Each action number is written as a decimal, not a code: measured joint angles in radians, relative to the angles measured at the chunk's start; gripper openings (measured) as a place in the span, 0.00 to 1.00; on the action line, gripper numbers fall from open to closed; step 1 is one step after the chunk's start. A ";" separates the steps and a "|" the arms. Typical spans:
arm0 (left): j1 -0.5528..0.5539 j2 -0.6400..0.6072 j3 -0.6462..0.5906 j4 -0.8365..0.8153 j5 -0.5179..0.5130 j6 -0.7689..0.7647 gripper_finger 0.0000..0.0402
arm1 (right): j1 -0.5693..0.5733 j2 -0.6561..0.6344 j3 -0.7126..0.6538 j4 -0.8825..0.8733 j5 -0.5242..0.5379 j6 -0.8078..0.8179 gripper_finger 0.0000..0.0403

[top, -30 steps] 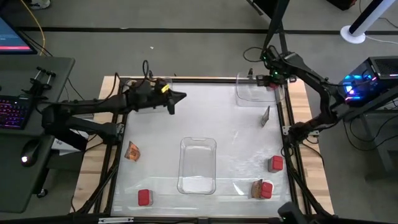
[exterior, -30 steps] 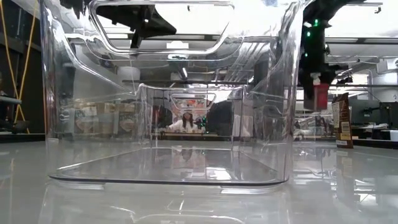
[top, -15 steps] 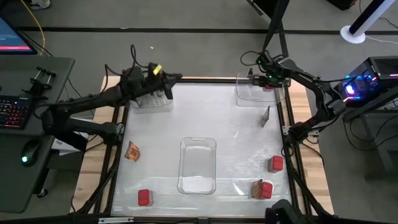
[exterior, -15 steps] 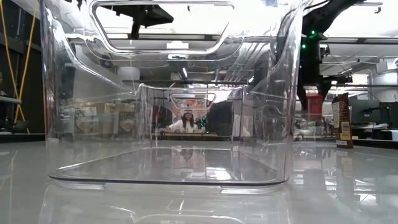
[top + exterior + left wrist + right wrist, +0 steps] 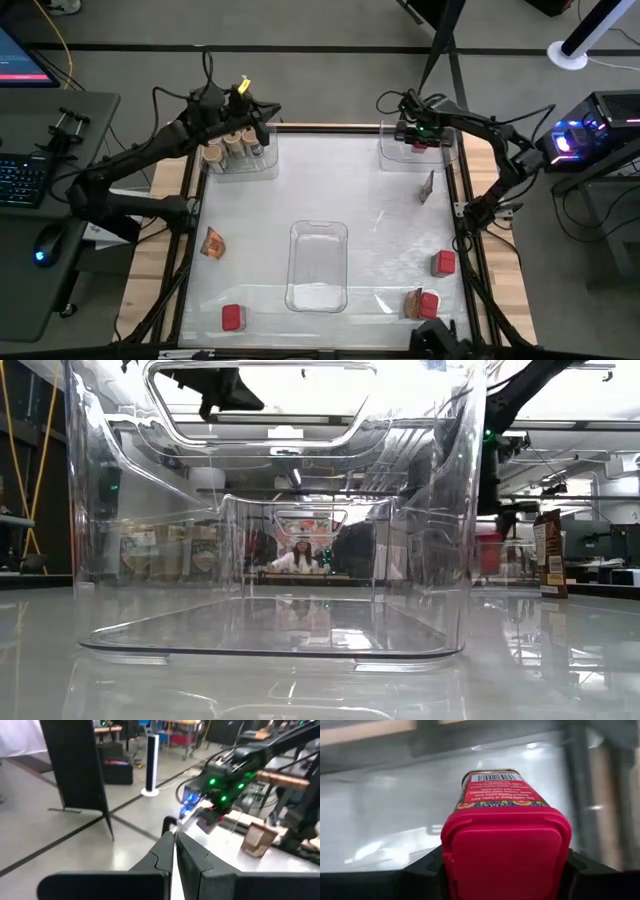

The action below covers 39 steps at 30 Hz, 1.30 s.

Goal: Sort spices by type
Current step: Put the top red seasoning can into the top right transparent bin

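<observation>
Right gripper (image 5: 412, 134), clamped on a red box (image 5: 506, 837), has dropped over the far-right tray (image 5: 392, 152); box axis points down into it.

Visible inventory: four red boxy containers (image 5: 232, 317) (image 5: 443, 263) (image 5: 429, 305) (image 5: 424, 142), three tan-lidded jars (image 5: 232, 147), three packets (image 5: 212, 242) (image 5: 427, 186) (image 5: 412, 303), and three clear trays (image 5: 318, 266) (image 5: 240, 165) (image 5: 400, 150).

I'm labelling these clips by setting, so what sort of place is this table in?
Most likely a robotics lab or workshop. Two dark robot arms work over a wood-edged white table, a desk beside it holds a backlit keyboard and mouse, and the low view shows a large room with rows of workbenches.
</observation>
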<state>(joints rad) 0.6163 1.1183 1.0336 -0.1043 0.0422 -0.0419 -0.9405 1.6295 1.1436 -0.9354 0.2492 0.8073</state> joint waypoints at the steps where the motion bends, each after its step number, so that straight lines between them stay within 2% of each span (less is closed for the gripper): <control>1: 0.008 0.000 0.000 -0.008 0.000 0.003 0.02 | 0.007 0.004 0.000 0.026 -0.025 0.003 0.49; 3: 0.021 0.000 0.000 -0.021 0.001 0.012 0.02 | 0.028 0.011 0.000 0.085 -0.076 0.004 0.49; 6: 0.035 0.000 0.000 -0.034 0.000 0.047 0.02 | 0.078 0.009 0.002 0.162 -0.094 0.028 0.49; 16: 0.059 0.000 0.000 -0.033 0.000 0.081 0.02 | 0.192 0.009 0.001 0.280 -0.091 0.083 0.49; 32: 0.060 0.000 0.000 -0.032 -0.002 0.080 0.02 | 0.254 0.019 0.002 0.451 -0.130 0.180 0.49; 35: 0.060 0.000 0.000 -0.033 -0.002 0.080 0.02 | 0.262 0.022 0.009 0.427 -0.126 0.171 0.49; 39: 0.060 0.000 0.000 -0.033 -0.002 0.079 0.02 | 0.212 0.021 0.118 0.166 -0.059 0.104 0.49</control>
<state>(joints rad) 0.6758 1.1183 1.0340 -0.1375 0.0406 0.0376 -0.7289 1.6507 1.2613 -0.7689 0.1903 0.9118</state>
